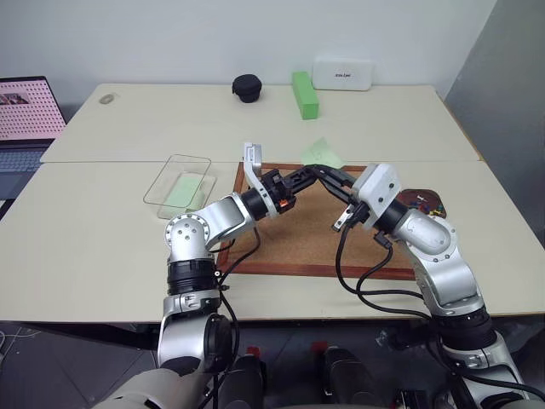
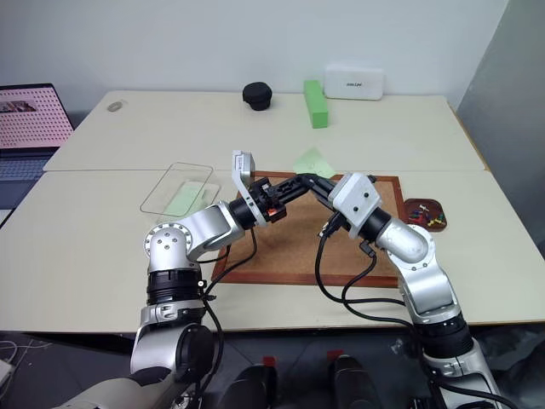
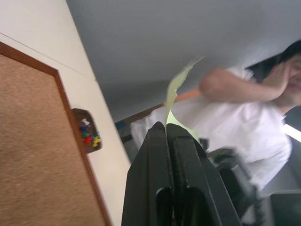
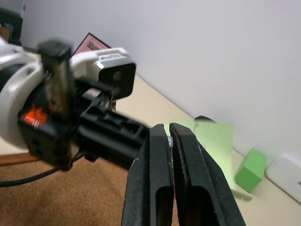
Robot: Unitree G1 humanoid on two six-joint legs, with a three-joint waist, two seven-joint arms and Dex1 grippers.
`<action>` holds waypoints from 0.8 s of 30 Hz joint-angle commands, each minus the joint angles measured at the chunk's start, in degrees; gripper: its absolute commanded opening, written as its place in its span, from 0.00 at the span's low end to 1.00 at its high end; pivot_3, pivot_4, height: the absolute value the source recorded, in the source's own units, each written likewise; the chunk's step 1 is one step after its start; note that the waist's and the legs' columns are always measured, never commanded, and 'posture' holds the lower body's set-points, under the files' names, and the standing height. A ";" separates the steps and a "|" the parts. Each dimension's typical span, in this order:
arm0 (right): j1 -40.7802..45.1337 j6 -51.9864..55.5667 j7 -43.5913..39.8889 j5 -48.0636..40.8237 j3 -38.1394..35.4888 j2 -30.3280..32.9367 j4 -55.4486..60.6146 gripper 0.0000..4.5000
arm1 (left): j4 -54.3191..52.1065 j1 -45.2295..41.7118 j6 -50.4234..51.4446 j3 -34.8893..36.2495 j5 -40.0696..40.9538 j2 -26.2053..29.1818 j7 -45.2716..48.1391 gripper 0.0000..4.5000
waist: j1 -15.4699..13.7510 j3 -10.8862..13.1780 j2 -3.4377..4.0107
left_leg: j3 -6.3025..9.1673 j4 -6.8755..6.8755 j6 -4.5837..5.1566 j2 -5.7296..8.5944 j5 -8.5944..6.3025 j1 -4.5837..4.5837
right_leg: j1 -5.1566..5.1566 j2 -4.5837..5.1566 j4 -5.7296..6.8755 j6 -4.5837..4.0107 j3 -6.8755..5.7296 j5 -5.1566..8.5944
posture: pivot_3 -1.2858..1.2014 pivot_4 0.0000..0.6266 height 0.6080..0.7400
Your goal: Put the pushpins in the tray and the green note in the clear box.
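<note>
The green note [image 1: 322, 153] is held up in the air over the corkboard [image 1: 289, 247], where my two grippers meet tip to tip. My left gripper [image 3: 165, 126] is shut on the note's lower edge, and the note [image 3: 176, 89] rises from between its fingers. My right gripper [image 4: 168, 127] is shut with a small pale pushpin [image 4: 170, 141] pinched at its tips, right against the note [image 4: 214, 136]. The dark brown tray [image 2: 423, 213] sits right of the corkboard with several coloured pushpins [image 3: 89, 136] in it. The clear box [image 1: 177, 183] stands left of the board with a pale green slip inside.
A bright green block [image 1: 304, 94], a black round case [image 1: 248, 87] and a white device [image 1: 342, 73] stand at the table's far edge. A laptop [image 1: 25, 119] is at the far left. A person in a white shirt [image 3: 244, 108] stands beyond the table.
</note>
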State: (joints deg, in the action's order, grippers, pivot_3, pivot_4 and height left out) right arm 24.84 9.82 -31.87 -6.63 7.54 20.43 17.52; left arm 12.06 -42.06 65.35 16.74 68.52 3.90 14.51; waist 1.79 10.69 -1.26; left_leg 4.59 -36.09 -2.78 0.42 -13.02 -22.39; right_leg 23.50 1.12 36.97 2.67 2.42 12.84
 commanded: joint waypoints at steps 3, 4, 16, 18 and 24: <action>2.34 5.38 2.23 -4.05 -3.33 -1.60 4.49 0.00 | -2.65 0.50 -2.41 -3.90 -4.15 0.58 4.82 0.01 | 0.00 0.00 0.00 | 0.00 0.00 0.00 0.00 0.00 0.00 | 0.00 0.00 0.00 -0.01 0.00 0.00 | 0.52 0.24 1.00; 2.42 5.92 2.35 -4.19 -3.48 -1.67 4.70 0.00 | -2.62 0.50 -2.59 -4.03 -4.45 0.71 5.16 0.01 | 0.00 0.00 0.00 | 0.00 0.00 0.01 0.00 0.00 -0.01 | 0.00 0.00 -0.01 0.00 0.00 0.00 | 0.52 0.24 1.00; 2.33 8.41 3.50 -5.48 -4.50 -1.63 5.06 0.00 | -0.70 -0.24 -5.02 -3.81 -9.25 1.61 6.99 0.01 | 0.04 0.00 0.00 | 0.00 0.01 0.02 -0.01 -0.01 -0.02 | 0.01 0.00 -0.02 0.00 -0.01 0.01 | 0.52 0.24 1.00; 2.33 8.52 3.39 -5.65 -4.75 -1.43 4.94 0.00 | -0.68 -0.19 -5.24 -3.72 -9.84 1.91 7.07 0.01 | 0.05 0.00 0.00 | 0.00 0.01 0.02 0.00 -0.01 -0.02 | 0.02 0.00 -0.02 0.00 0.00 0.00 | 0.52 0.24 1.00; 2.06 11.35 2.40 -7.27 -5.01 -0.48 4.75 0.00 | 1.23 -1.07 -10.17 -4.19 -15.14 3.32 7.84 0.01 | 0.05 0.00 0.00 | 0.00 0.01 0.02 -0.01 -0.01 -0.02 | 0.02 -0.01 -0.02 0.00 -0.01 0.00 | 0.52 0.24 1.00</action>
State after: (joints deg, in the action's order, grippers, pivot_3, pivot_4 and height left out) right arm 25.45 20.02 -29.08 -12.18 4.44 19.29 19.41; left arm 12.34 -41.73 58.21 12.75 56.13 6.22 21.97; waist 1.84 10.69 -1.26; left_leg 4.58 -36.07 -2.76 0.41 -13.03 -22.41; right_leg 23.51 1.11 36.95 2.67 2.42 12.84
